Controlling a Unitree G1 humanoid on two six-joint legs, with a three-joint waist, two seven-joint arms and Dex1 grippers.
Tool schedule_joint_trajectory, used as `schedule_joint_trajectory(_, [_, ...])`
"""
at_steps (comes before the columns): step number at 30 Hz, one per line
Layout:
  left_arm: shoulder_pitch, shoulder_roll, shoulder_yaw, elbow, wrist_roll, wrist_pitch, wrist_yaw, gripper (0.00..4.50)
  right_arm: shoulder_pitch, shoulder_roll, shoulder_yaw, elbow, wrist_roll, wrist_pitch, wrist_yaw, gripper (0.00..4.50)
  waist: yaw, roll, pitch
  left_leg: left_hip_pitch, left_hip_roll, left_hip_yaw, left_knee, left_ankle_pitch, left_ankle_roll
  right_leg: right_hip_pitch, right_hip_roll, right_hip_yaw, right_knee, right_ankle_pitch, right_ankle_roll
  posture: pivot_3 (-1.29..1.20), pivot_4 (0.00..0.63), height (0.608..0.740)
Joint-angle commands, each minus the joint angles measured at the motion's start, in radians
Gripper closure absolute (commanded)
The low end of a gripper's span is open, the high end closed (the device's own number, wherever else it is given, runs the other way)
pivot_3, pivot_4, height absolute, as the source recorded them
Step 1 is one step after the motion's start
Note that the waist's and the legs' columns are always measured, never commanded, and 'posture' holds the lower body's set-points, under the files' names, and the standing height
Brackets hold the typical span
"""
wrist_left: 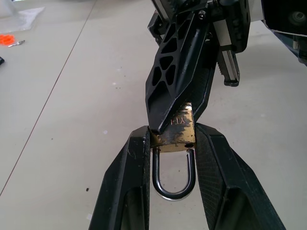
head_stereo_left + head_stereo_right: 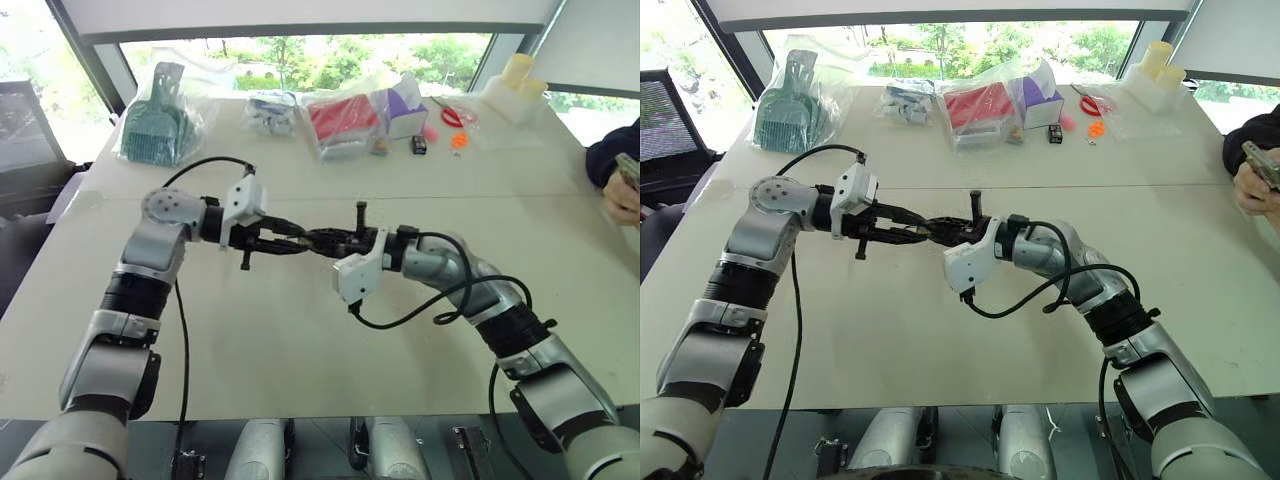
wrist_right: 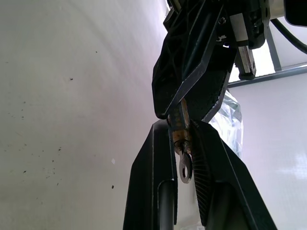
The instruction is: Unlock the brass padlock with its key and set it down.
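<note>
The brass padlock [image 1: 175,130] hangs in mid-air over the table, pinched by its sides in my left gripper [image 1: 173,138], which is shut on it. Its silvery shackle [image 1: 173,184] points back toward the left wrist. From the opposite side my right gripper [image 3: 181,130] meets the lock's bottom end, closing on the flat faces of its body around the key [image 3: 185,168], whose small silver ring head shows between its fingers. In the head views the two grippers touch tip to tip, the left gripper [image 2: 285,243] against the right gripper [image 2: 322,241], above the middle of the white table [image 2: 300,330].
Along the table's far edge lie a bagged green dustpan [image 2: 158,115], a bag with a red item [image 2: 345,118], red scissors [image 2: 453,115] and a small black item [image 2: 418,145]. A person's hand [image 2: 622,190] is at the right edge.
</note>
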Motion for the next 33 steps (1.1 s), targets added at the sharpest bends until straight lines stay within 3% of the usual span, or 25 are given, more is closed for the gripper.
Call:
schedule_joint_trajectory(1, [-0.006, 0.006, 0.003, -0.046, -0.007, -0.006, 0.002, 3.73, -0.033, 0.012, -0.030, -0.019, 0.014, -0.021, -0.028, 4.48, 0.000, 0.000, 0.000, 0.000, 0.000, 0.000, 0.000, 0.000, 0.000, 0.000, 0.000, 0.000, 0.000, 0.000, 0.000, 0.00, 0.150, 0.740])
schedule_joint_trajectory(8, [-0.023, 0.006, -0.003, -0.016, 0.013, 0.006, 0.022, 3.73, -0.030, 0.018, -0.028, -0.021, 0.018, -0.008, -0.019, 4.48, 0.000, 0.000, 0.000, 0.000, 0.000, 0.000, 0.000, 0.000, 0.000, 0.000, 0.000, 0.000, 0.000, 0.000, 0.000, 0.00, 0.150, 0.740])
schedule_joint_trajectory(10, [-0.025, 0.011, -0.003, -0.014, 0.012, 0.023, 0.022, 2.68, -0.027, 0.019, -0.029, -0.022, 0.019, -0.002, -0.018, 4.50, 0.000, 0.000, 0.000, 0.000, 0.000, 0.000, 0.000, 0.000, 0.000, 0.000, 0.000, 0.000, 0.000, 0.000, 0.000, 0.00, 0.150, 0.740])
schedule_joint_trajectory(16, [-0.021, 0.041, 0.046, -0.059, -0.042, 0.090, 0.019, 0.08, -0.016, 0.019, -0.034, -0.027, 0.025, 0.015, -0.013, 4.50, -0.001, 0.000, 0.000, 0.000, 0.000, 0.000, 0.000, 0.000, 0.000, 0.000, 0.000, 0.000, 0.000, 0.000, 0.000, 0.00, 0.150, 0.740])
schedule_joint_trajectory(22, [-0.014, 0.084, 0.082, -0.120, -0.078, 0.145, 0.041, 0.01, -0.002, 0.015, -0.032, -0.035, 0.035, 0.035, -0.004, 4.50, -0.001, 0.000, 0.000, 0.000, 0.001, 0.000, 0.000, 0.000, 0.000, 0.000, 0.000, 0.000, 0.000, 0.000, 0.000, 0.00, 0.150, 0.740])
schedule_joint_trajectory(23, [-0.005, 0.091, 0.083, -0.129, -0.076, 0.145, 0.039, 0.58, 0.001, 0.016, -0.031, -0.038, 0.039, 0.039, 0.000, 4.50, 0.000, 0.000, 0.000, 0.000, 0.001, -0.001, 0.000, 0.000, 0.000, 0.000, 0.000, 0.000, 0.000, 0.000, 0.000, 0.00, 0.150, 0.740])
schedule_joint_trajectory(31, [0.049, 0.089, 0.059, -0.175, -0.050, 0.117, 0.060, 3.94, 0.001, 0.024, -0.024, -0.045, 0.043, 0.046, 0.008, 4.50, -0.001, 0.000, 0.000, 0.000, 0.001, 0.000, 0.000, 0.000, 0.000, 0.000, 0.000, 0.001, 0.000, 0.000, 0.000, 0.00, 0.150, 0.740])
schedule_joint_trajectory(33, [0.063, 0.085, 0.049, -0.167, -0.040, 0.101, 0.063, 4.48, -0.001, 0.025, -0.023, -0.046, 0.044, 0.047, 0.009, 4.50, -0.001, 0.000, 0.000, 0.000, 0.001, 0.000, 0.000, 0.000, 0.000, 0.000, 0.000, 0.001, 0.000, 0.000, 0.000, 0.00, 0.150, 0.740])
